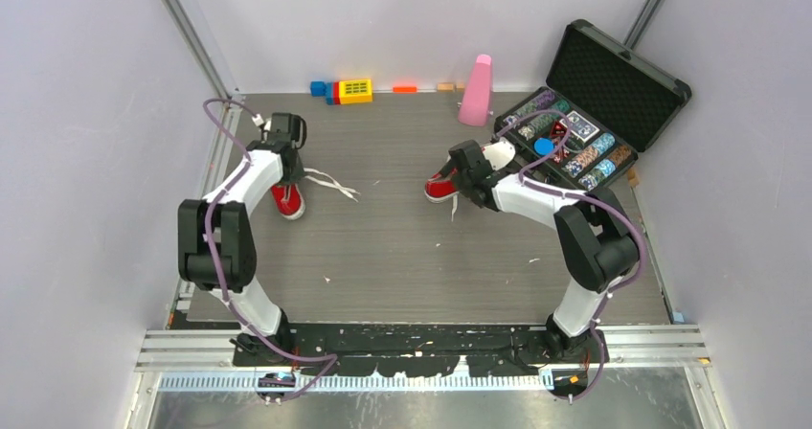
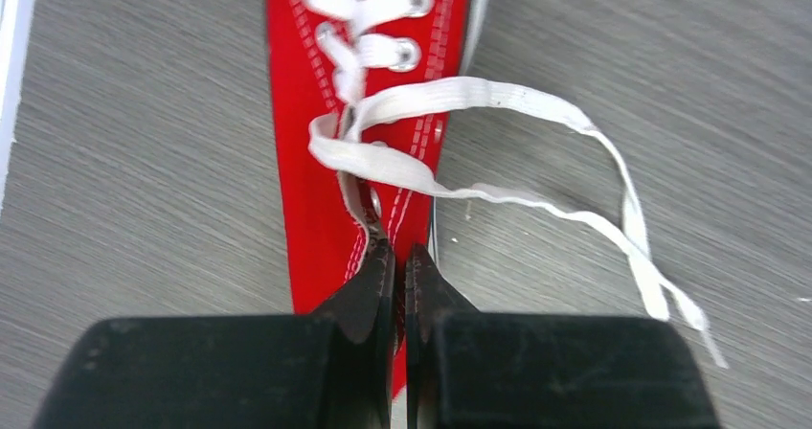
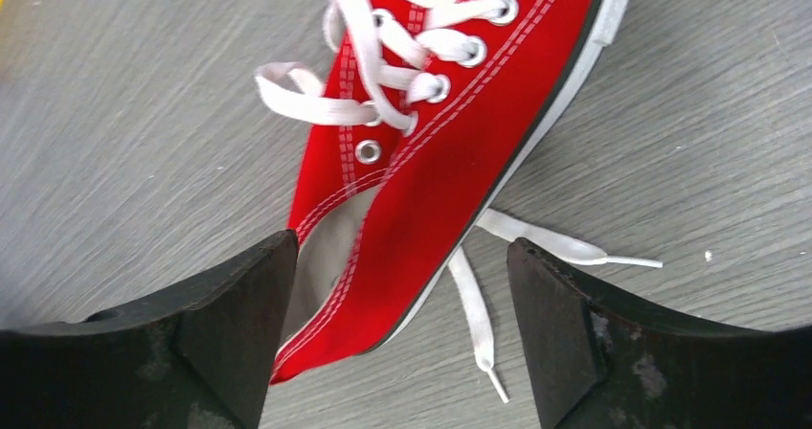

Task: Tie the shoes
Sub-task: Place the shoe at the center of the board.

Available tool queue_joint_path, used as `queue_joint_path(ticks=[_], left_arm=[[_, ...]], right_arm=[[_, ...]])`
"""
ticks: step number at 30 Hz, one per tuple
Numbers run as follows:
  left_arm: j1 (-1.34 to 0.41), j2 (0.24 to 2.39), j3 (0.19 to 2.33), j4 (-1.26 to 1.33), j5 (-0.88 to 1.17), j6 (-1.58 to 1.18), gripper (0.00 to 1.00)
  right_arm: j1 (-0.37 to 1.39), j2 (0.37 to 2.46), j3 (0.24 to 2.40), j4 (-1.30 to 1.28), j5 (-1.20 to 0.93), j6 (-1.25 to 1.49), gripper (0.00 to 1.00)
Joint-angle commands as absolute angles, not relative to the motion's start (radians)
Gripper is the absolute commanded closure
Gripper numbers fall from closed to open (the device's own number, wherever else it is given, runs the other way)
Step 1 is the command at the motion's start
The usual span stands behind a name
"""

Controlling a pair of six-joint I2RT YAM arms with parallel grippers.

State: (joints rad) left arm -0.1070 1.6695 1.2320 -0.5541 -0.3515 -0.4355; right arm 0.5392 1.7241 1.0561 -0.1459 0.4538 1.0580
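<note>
The left shoe point(image 1: 287, 202) is a red sneaker near the mat's left side. Its loose white laces point(image 1: 331, 185) trail to the right. My left gripper point(image 1: 287, 151) sits over its heel end. In the left wrist view that gripper point(image 2: 400, 257) is shut, with the canvas rim of the red shoe point(image 2: 316, 190) in the thin gap between the jaws; the white laces point(image 2: 536, 113) lie untied. The right shoe point(image 1: 439, 189) lies mid-table. My right gripper point(image 3: 402, 276) stands open astride the heel of this shoe point(image 3: 431, 180), touching nothing, and the lace ends point(image 3: 476, 304) lie loose on the mat.
An open black case point(image 1: 618, 75) of poker chips stands at the back right, close to my right arm. A pink cone-shaped object point(image 1: 476, 91) and coloured blocks point(image 1: 352, 90) line the back edge. The grey mat point(image 1: 402, 257) ends just before the arm bases.
</note>
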Motion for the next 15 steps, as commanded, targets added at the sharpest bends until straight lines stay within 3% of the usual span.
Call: queue_joint_path(ticks=[1, 6, 9, 11, 15], left_arm=[[-0.087, 1.713, 1.300, -0.526, -0.289, -0.410, 0.98], [-0.092, 1.684, 1.280, -0.523, -0.085, -0.409, 0.64], [-0.134, 1.614, 1.228, -0.513, -0.091, -0.407, 0.49], [-0.161, 1.564, 1.202, -0.524, -0.098, -0.407, 0.45], [-0.233, 1.448, 1.141, -0.527, -0.093, -0.403, 0.43]], right_arm=[[0.538, 1.769, 1.102, -0.159, 0.514, 1.147, 0.20], [0.538, 1.781, 1.086, -0.092, 0.474, 1.111, 0.42], [0.538, 1.784, 1.100, -0.092, 0.441, 1.080, 0.56], [0.538, 1.775, 1.101, -0.083, 0.403, 1.043, 0.78], [0.538, 1.710, 1.085, -0.086, 0.320, 0.951, 0.98]])
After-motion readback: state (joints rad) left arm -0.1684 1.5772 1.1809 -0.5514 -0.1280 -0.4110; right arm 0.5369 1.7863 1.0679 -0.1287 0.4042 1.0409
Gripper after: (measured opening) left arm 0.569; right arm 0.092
